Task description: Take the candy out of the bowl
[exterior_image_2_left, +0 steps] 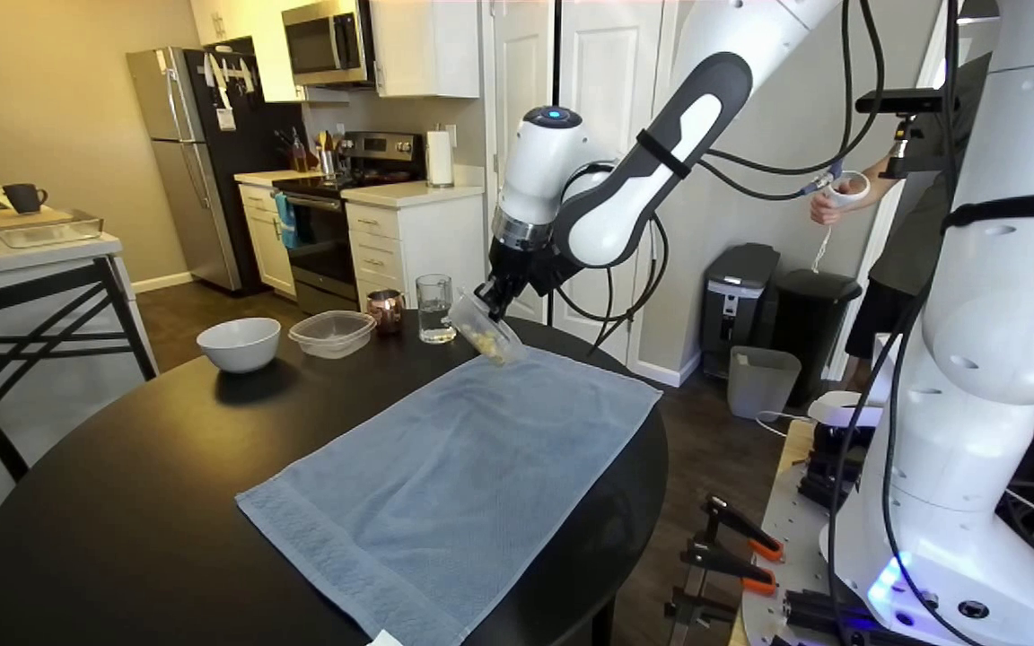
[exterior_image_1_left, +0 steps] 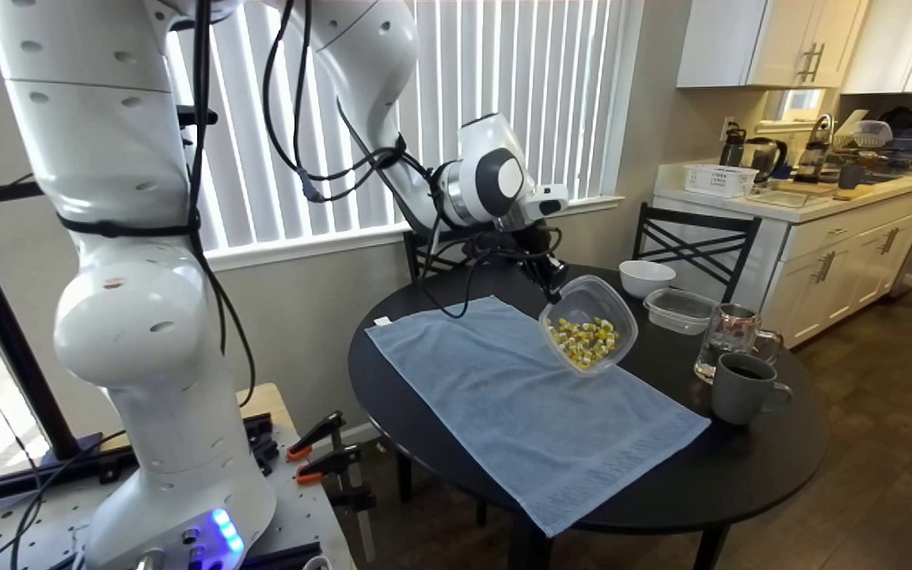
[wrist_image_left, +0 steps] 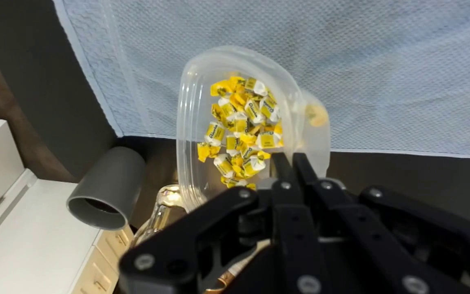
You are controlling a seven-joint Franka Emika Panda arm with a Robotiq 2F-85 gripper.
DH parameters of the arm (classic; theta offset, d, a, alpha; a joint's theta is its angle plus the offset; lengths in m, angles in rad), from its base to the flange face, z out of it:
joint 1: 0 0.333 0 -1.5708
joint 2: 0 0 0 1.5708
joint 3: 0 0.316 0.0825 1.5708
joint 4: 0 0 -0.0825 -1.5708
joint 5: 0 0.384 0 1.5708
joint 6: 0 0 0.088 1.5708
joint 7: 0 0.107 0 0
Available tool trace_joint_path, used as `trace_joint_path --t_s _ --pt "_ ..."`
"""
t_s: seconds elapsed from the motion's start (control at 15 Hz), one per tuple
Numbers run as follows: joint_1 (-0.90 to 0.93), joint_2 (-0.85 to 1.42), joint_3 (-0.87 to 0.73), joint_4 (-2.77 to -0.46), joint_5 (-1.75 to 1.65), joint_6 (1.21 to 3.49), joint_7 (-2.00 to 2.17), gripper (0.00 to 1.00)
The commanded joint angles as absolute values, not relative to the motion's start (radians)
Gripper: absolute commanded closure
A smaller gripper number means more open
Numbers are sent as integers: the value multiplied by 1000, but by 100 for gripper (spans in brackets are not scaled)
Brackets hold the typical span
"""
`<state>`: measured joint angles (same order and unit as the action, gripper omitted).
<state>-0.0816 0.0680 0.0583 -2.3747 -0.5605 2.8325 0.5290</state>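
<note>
The clear see-through bowl (exterior_image_1_left: 594, 296) is tilted steeply over the blue towel in both exterior views (exterior_image_2_left: 465, 311). The candy (exterior_image_1_left: 583, 342), a heap of small yellow and white wrapped pieces, lies inside it, gathered toward its lower side; it also shows in the other views (exterior_image_2_left: 488, 343) (wrist_image_left: 241, 128). My gripper (wrist_image_left: 289, 158) is shut on the bowl's side wall (wrist_image_left: 187, 122), with the wall between the two fingertips. The gripper (exterior_image_1_left: 554, 296) is at the bowl's upper edge. I cannot tell whether the bowl's lower edge touches the towel.
A blue towel (exterior_image_1_left: 535, 412) covers part of the round black table (exterior_image_2_left: 167, 467). Near the bowl stand another clear container (exterior_image_1_left: 679, 310), a white bowl (exterior_image_1_left: 646, 279), a glass (exterior_image_2_left: 435, 309), a copper mug (exterior_image_2_left: 385, 310) and a grey mug (exterior_image_1_left: 743, 388). A chair (exterior_image_1_left: 693, 241) stands behind.
</note>
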Motion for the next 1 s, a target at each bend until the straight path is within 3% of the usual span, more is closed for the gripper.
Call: trace_joint_path --t_s 0.0,0.4,0.93 --pt "-75 42 108 -2392 -388 2891 410 99" --pt "33 23 137 -2372 -23 2916 204 99" --pt "43 -33 232 -2390 487 2863 -100 99"
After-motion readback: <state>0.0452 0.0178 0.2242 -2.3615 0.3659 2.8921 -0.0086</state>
